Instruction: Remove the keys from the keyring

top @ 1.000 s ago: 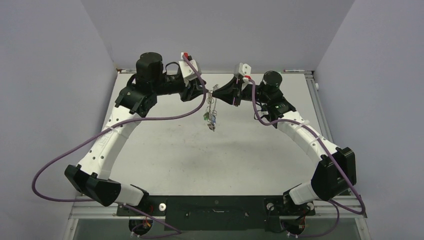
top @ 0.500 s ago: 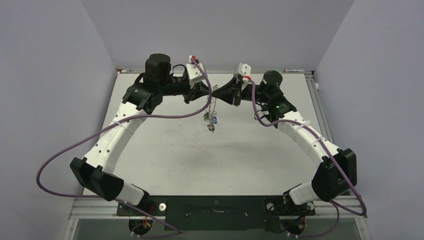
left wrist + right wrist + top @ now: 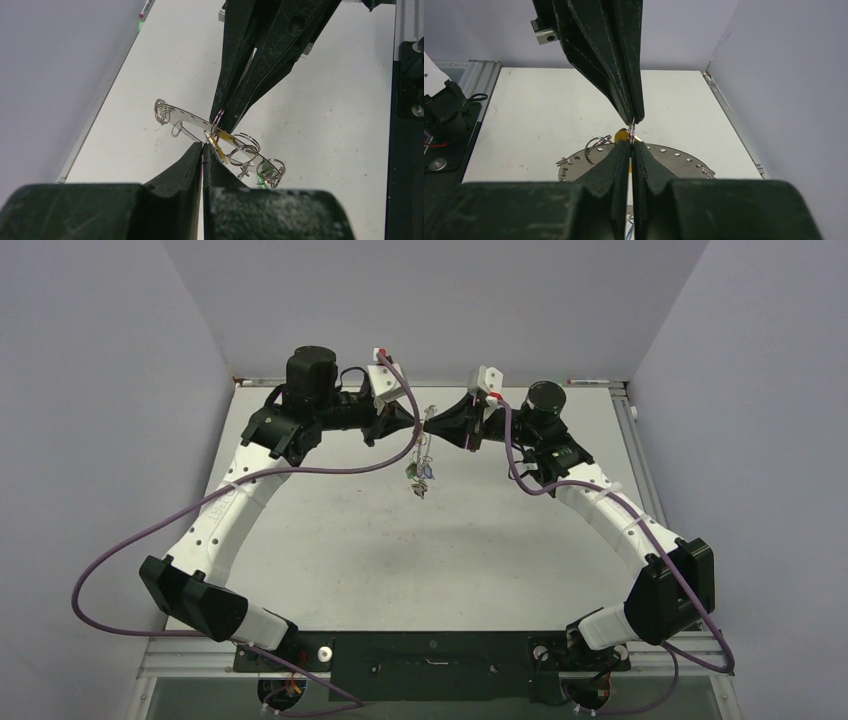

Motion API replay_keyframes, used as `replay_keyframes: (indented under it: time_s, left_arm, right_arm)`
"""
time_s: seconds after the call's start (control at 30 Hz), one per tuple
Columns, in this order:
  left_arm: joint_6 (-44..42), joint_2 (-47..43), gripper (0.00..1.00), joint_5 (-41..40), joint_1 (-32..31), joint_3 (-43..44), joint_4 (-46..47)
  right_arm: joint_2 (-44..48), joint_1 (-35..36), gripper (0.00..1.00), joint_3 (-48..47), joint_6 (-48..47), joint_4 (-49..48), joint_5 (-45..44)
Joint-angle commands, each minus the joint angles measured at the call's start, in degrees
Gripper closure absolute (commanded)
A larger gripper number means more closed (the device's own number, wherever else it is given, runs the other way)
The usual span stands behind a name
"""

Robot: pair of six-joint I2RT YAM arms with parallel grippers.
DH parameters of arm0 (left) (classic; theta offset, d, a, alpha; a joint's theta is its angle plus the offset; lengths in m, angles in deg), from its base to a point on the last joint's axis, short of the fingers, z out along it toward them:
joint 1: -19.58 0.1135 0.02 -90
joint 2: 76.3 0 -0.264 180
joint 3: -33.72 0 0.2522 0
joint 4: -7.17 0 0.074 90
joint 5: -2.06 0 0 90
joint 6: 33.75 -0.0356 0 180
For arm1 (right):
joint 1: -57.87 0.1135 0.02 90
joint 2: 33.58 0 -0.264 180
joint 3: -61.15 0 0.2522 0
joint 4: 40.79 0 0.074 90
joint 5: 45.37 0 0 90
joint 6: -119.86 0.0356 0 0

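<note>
The keyring (image 3: pixel 187 120), a flat grey metal disc with small holes round its rim, hangs in mid-air between both grippers, above the table's far middle (image 3: pixel 427 432). Small split rings (image 3: pixel 245 147) sit along its edge. The keys (image 3: pixel 420 478) dangle below it; a yellow head (image 3: pixel 221 141) and a green one (image 3: pixel 261 183) show. My left gripper (image 3: pixel 203 146) is shut, its tips pinching a thin split ring by the yellow key. My right gripper (image 3: pixel 630 143) is shut on that same ring (image 3: pixel 631 131), tip to tip with the left fingers (image 3: pixel 624 75). The keyring's hole is hidden.
The white table (image 3: pixel 420 560) lies below the hanging keys. Grey walls close in the left, back and right. Purple cables (image 3: pixel 330 475) loop off both arms. A black rail (image 3: pixel 430 660) with the arm bases runs along the near edge.
My left gripper has closed on the small ring. The right gripper has stayed put, holding the keyring up.
</note>
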State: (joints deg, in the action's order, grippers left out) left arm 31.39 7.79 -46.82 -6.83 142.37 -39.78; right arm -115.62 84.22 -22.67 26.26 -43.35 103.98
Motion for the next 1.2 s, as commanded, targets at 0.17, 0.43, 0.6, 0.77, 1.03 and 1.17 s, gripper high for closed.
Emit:
replay_keyframes:
  time_s: [0.17, 0.43, 0.6, 0.77, 1.03, 1.17]
  left_arm:
    - [-2.84, 0.25, 1.0, 0.36, 0.21, 0.83, -1.22]
    - [-10.88, -2.88, 1.0, 1.23, -2.47, -5.28, 0.03]
    - [1.79, -4.79, 0.65, 7.45, 4.27, -5.97, 7.16]
    - [6.28, -6.0, 0.66, 12.82, 6.56, -5.8, 12.03]
    - [19.18, -5.02, 0.71, 16.59, 6.17, -8.99, 26.21]
    - [20.07, -4.35, 0.72, 16.91, 5.4, -8.9, 27.42]
  right_arm:
    - [3.78, -0.16, 0.95, 0.8, 7.8, -17.58, 1.04]
    - [3.26, -0.32, 0.95, 2.2, 12.84, -23.82, 1.38]
    - [3.79, -1.22, 0.95, 3.15, 12.83, -23.96, 1.98]
    - [3.73, -1.79, 0.95, 3.57, 13.84, -24.62, 2.29]
    - [3.45, -1.85, 0.95, 3.98, 16.84, -28.14, 2.99]
    - [3.42, -1.83, 0.95, 3.81, 17.58, -28.79, 3.23]
